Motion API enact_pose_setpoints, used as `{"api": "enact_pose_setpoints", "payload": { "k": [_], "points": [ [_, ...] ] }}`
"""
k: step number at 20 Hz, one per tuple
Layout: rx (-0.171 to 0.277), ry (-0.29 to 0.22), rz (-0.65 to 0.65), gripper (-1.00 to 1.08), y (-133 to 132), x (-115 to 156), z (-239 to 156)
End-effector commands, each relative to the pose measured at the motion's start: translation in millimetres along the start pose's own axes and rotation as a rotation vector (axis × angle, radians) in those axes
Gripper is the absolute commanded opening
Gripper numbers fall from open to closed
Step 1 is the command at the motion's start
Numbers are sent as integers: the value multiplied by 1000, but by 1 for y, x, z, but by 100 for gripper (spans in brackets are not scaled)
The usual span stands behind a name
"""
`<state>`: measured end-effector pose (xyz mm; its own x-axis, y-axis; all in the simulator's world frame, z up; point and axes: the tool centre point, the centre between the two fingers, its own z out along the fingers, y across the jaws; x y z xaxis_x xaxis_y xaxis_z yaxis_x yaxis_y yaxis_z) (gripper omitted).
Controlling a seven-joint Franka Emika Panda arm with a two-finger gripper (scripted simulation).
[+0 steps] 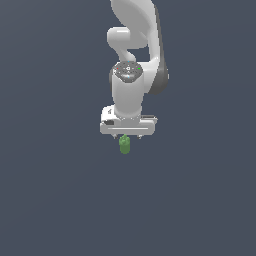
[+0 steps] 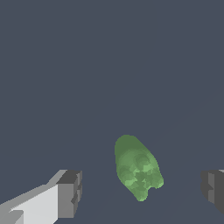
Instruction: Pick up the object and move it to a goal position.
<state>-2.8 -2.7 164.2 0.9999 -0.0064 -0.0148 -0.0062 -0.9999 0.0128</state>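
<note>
Fingers point(image 2: 140, 192) of mine are spread wide, hanging over the dark tabletop point(image 1: 55, 200); the small green object point(image 2: 136, 168) sits between them, touching neither pad.

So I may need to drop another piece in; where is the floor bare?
Bare grey floor lies all around. Only the spot under the open white tool, where the small bumpy green cylinder sits, is crowded.
</note>
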Motion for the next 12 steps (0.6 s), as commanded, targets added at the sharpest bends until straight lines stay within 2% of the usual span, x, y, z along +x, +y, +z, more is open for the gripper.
{"api": "enact_pose_setpoints", "payload": {
  "k": [1, 8, 12],
  "points": [
    [0, 0, 0, 100, 0, 0, 0],
    [-10, 36, 3, 100, 0, 12, -15],
    [-11, 39, 0, 100, 0, 14, -18]
  ]
}}
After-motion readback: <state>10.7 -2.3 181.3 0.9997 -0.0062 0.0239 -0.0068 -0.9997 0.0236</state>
